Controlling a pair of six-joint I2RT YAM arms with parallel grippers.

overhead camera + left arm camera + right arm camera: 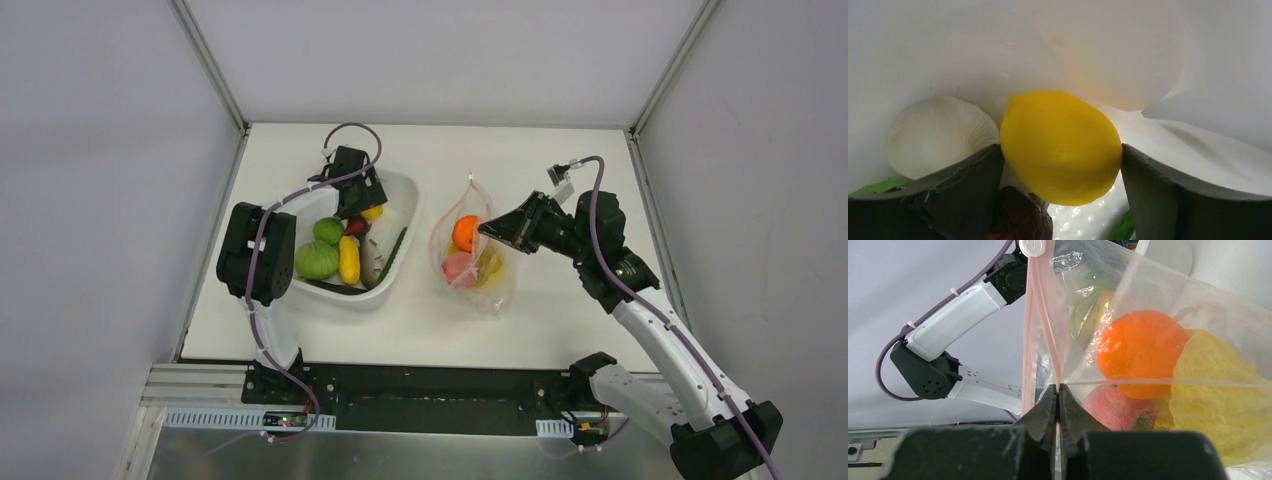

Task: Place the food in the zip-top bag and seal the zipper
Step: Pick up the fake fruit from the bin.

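The zip-top bag [470, 262] lies right of centre and holds an orange fruit [464, 232], a pink one [457, 268] and a yellow piece [490, 265]. My right gripper [490, 229] is shut on the pink-red zipper strip [1040, 315] at the bag's edge [1058, 387]. My left gripper [357, 195] is down in the white tub [405, 190]. Its fingers [983, 175] close on both sides of a yellow lemon [1060, 140]. A pale cream ribbed piece [940, 132] and a dark piece [1020, 215] lie beside it.
The tub also holds two green fruits [316, 260], a yellow corn-like piece [348, 260], a red piece [355, 227] and a long green one [393, 255]. The left arm [963, 310] shows behind the bag. Frame posts stand at the table's back corners.
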